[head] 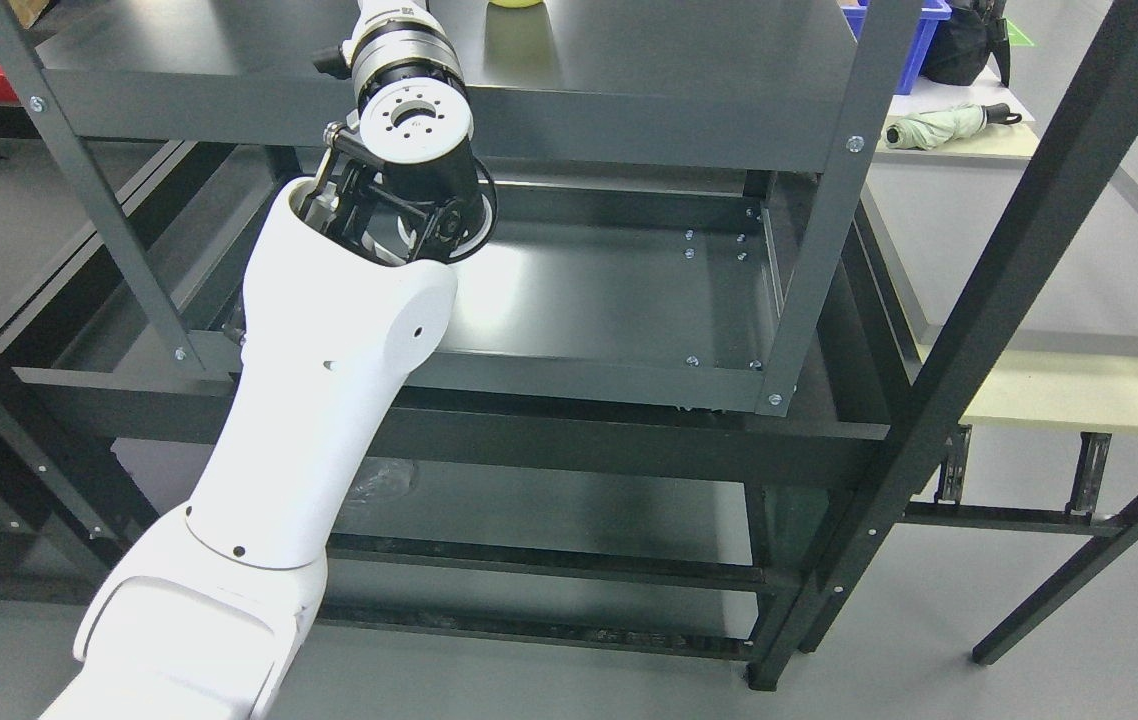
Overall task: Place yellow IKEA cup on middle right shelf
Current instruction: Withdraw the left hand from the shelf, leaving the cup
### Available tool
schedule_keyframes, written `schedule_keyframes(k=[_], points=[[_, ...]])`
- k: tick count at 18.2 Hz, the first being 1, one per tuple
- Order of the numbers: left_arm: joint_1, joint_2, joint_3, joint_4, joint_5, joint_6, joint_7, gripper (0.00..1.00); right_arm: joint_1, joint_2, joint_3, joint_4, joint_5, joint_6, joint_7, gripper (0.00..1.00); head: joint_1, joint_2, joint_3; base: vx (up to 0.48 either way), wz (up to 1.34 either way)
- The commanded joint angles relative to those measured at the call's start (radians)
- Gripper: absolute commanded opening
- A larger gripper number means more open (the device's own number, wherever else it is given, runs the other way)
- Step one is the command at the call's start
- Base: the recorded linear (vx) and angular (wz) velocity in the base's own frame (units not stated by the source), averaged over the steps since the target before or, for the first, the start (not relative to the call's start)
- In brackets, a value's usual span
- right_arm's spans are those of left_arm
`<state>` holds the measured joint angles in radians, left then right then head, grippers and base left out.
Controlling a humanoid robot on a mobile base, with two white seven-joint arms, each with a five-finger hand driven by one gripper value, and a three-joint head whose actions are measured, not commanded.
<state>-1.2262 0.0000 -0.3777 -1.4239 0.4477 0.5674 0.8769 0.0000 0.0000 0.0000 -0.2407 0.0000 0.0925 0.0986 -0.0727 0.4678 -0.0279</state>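
Note:
A yellow cup (515,3) shows only as a sliver at the top edge, standing on the upper dark shelf (689,60), with its reflection below it. My left arm (329,380) rises from the lower left; its wrist (409,90) reaches over the front of that upper shelf, left of the cup. The hand itself is cut off by the top edge. The shelf below (609,300) lies bare and glossy. No right arm shows.
The grey metal rack has upright posts (829,210) at its front corners. A black frame beam (1019,250) slants down the right side. Behind sit a pale table (1059,260), a folded green umbrella (939,127), a blue bin (919,40) and a black bag (969,40).

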Motion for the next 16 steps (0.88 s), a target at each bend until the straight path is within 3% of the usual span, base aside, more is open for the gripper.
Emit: schedule_keyframes(k=[1, 6, 11, 16], points=[[0.023, 0.018, 0.0, -0.07, -0.004, 0.009, -0.002, 0.98, 0.011, -0.017, 0.017, 0.0, -0.025, 0.0, -0.215, 0.99, 0.0, 0.0, 0.0, -0.172, 0.0], [0.082, 0.018, 0.0, -0.107, -0.004, 0.0, -0.021, 0.99, 0.011, -0.017, 0.017, 0.0, -0.025, 0.0, -0.215, 0.99, 0.0, 0.0, 0.0, -0.173, -0.02], [0.14, 0.018, -0.026, -0.211, -0.004, -0.063, -0.323, 0.99, 0.011, -0.017, 0.017, 0.0, -0.025, 0.0, -0.215, 0.99, 0.0, 0.0, 0.0, -0.186, -0.09], [0.275, 0.018, -0.142, -0.233, -0.004, -0.141, -0.357, 0.99, 0.011, -0.017, 0.017, 0.0, -0.025, 0.0, -0.215, 0.99, 0.0, 0.0, 0.0, -0.157, -0.07]])
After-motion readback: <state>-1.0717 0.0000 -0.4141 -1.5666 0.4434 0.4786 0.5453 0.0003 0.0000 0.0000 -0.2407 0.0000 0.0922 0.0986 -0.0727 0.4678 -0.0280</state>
